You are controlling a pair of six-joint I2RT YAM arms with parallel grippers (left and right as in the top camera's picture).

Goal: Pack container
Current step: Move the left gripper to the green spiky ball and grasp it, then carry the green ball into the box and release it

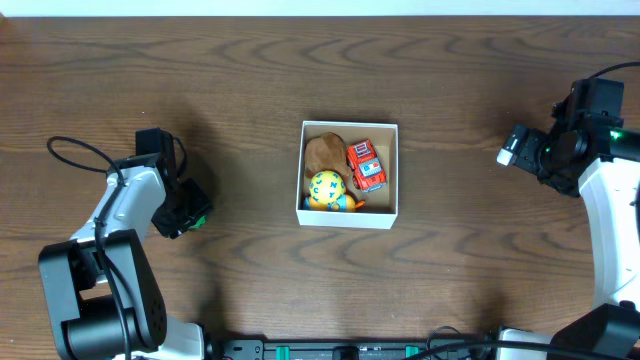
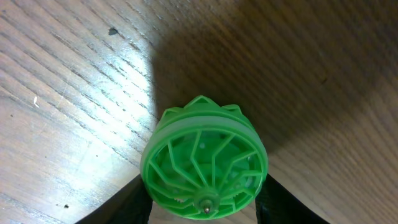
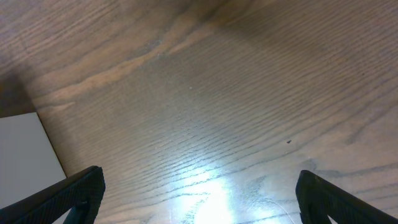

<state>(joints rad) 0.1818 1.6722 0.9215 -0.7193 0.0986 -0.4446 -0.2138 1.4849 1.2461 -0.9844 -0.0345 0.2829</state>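
- At mid-table (image 1: 450, 290), overhead view: container (image 1: 345, 218), open side up, standing well apart from both arms.
- Inside the container: a red car (image 1: 366, 165) toward the right wall, a brown piece (image 1: 322, 152) at the far left corner, and a yellow ball (image 1: 327, 188) with blue and orange parts at the near left. Judged from this, three items are already packed, and brown floor shows free along the right and near sides.
- Left of the container: left gripper (image 1: 188, 212), low over the wood. Its jaws are closed on a green toy (image 2: 204, 165), a round ribbed wheel-like piece. The left wrist view shows a dark finger (image 2: 134, 208) pressed against each flank of it.
- Whether the toy is lifted or resting on the table cannot be told.
- Right of the container: right gripper (image 3: 199, 202), jaws spread wide with only bare wood between them. It carries nothing.
- Progress, as a judgement: most of the packing appears done. The green toy is grasped but not yet carried across and released into the container.
- No other loose items are visible on the table, so this toy is probably the last.
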